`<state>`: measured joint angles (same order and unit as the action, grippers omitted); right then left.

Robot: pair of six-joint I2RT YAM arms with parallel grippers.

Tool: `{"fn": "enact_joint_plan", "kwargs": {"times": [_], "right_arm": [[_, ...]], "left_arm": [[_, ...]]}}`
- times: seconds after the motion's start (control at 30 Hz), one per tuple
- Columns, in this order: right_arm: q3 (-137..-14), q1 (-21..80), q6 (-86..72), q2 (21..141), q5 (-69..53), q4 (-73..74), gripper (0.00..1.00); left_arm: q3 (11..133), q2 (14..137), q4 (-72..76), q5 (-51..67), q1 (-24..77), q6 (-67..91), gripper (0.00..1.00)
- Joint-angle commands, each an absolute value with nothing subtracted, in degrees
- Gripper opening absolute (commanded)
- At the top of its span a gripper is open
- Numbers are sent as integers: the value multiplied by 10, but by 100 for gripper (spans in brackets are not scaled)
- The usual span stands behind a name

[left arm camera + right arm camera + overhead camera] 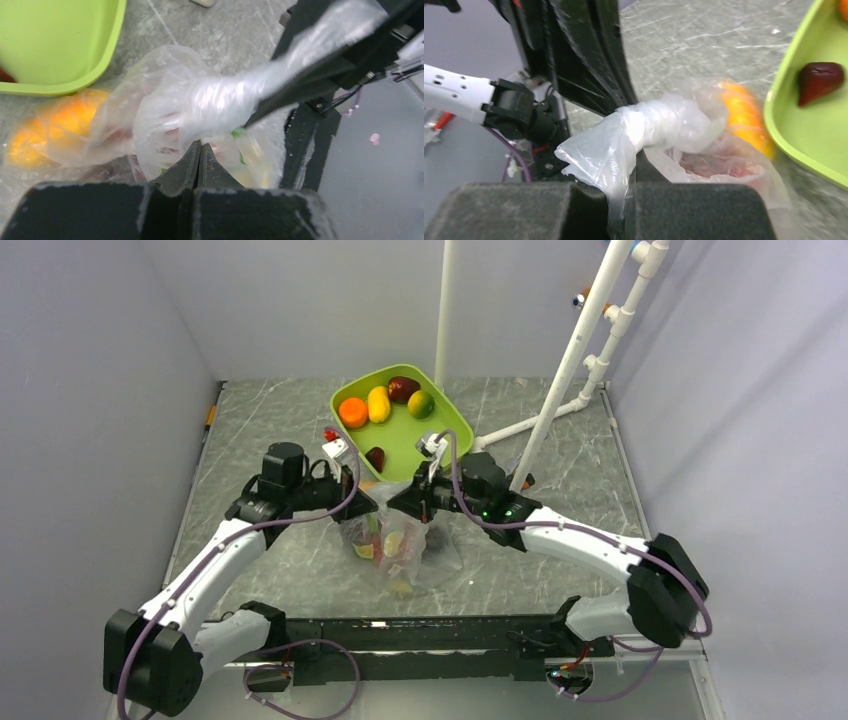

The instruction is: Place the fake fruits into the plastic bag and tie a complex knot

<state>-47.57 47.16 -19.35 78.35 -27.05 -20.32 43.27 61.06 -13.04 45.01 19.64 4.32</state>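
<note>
Possibly the thin film tears or slips free if the arms pull apart too hard. The left gripper (199, 150), pressed together, may nip the plastic bag (435, 558), though that is unclear. The right gripper (620, 192) pinches the tail of the twisted knot (659, 120). Clear and crinkly, the bag lies between them beside the tray (405, 445), with fake fruits (55, 125) inside.

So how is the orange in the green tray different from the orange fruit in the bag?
The orange lies bare in the lime green tray; the orange fruit sits inside the clear plastic bag, beside the tray. The tray one looks round and deep orange; the bagged one looks longer and yellower. Both are glossy fake fruits.
</note>
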Motion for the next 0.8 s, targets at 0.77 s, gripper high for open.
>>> {"fn": "enact_joint_plan", "kwargs": {"times": [0.77], "right_arm": [[-466, 535, -5, 695, -303, -126, 17]], "left_arm": [[351, 800, 328, 554, 229, 491, 0]]}}
